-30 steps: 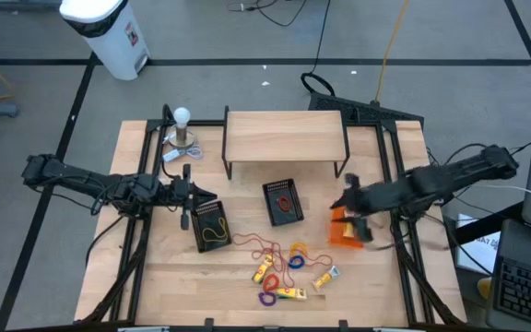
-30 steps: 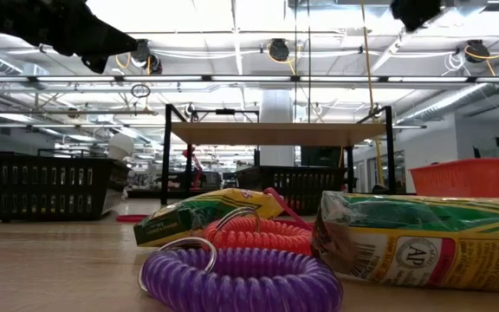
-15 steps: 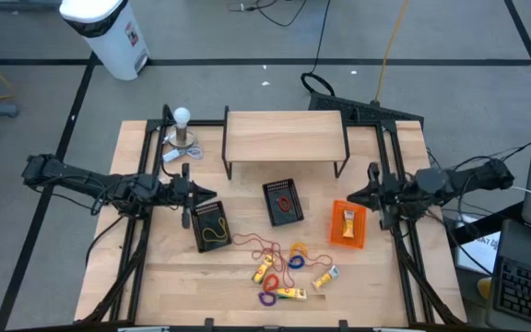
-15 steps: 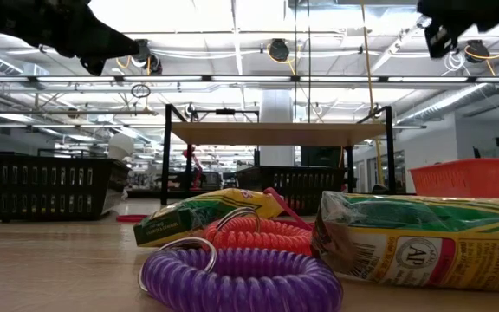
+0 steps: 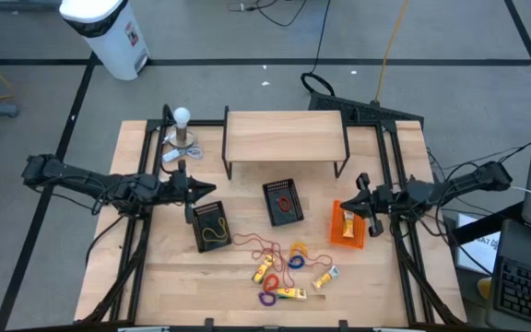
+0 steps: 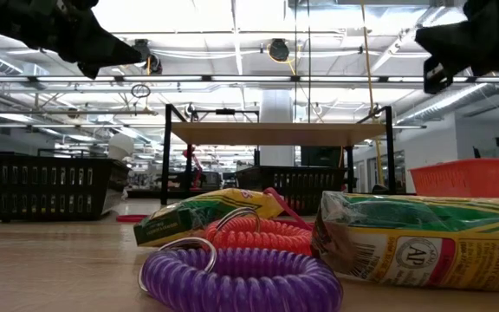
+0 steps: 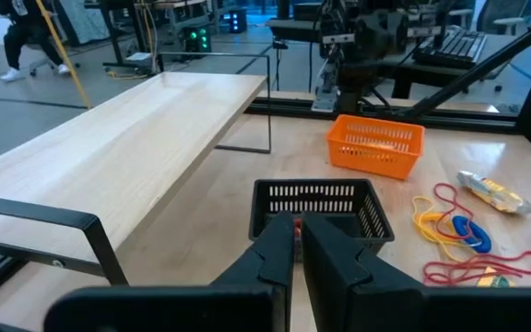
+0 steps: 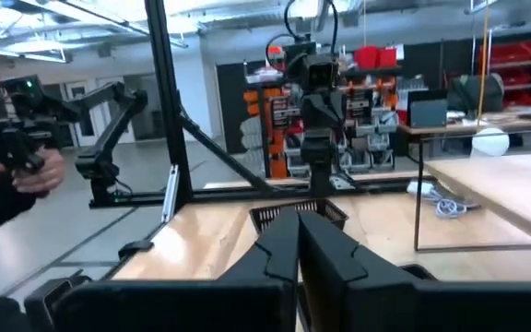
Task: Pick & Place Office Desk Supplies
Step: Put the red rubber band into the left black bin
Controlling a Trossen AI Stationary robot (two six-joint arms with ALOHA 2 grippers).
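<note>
High view: right pincer [image 5: 361, 195] pressed together, empty, beside orange basket [image 5: 347, 225] at 3 o'clock; packet [image 5: 348, 221] inside, likely just dropped. Left pincer [image 5: 188, 188] closed, idle at 9.

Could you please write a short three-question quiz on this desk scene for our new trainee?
1. True or false: the orange basket holds a yellow packet.
2. Which item lies in the black basket nearest the left tool?
A. a yellow elastic loop
B. a purple coil
C. a stapler
3. Fill in: the right tool hangs empty beside the orange basket with its fingers ____.

Key
1. True.
2. A.
3. Shut.
</note>
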